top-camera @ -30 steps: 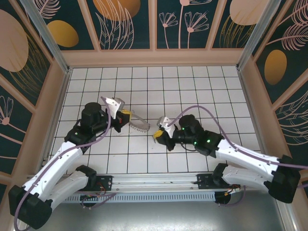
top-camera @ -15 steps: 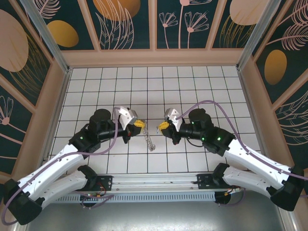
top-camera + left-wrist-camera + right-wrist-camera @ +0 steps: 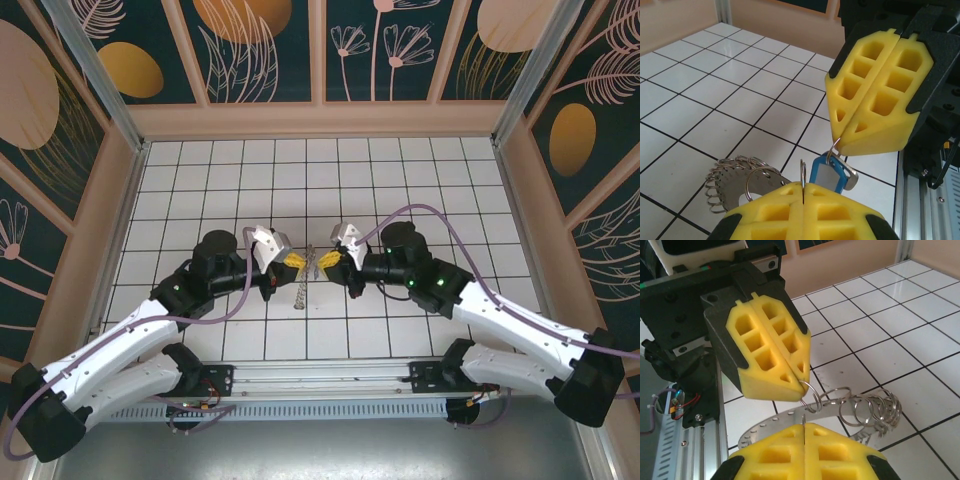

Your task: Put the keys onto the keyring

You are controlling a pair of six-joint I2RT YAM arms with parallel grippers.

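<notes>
Open tabletop (image 3: 420, 180) on every side, walls (image 3: 320, 120) well clear. At mid-tabletop the left claw (image 3: 291, 259) is pinched tight on a wire loop (image 3: 808, 389) of the dangling keyring (image 3: 302, 290). The right claw (image 3: 326, 260) is clamped on the blue key (image 3: 826, 176) tag's ring, tips almost meeting.

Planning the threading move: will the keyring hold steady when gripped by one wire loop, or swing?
Likely swings: the left gripper pinches just one thin loop, the keyring hanging off it. Its plate looks like flat metal, probably stiff. The wire loops may snag.
</notes>
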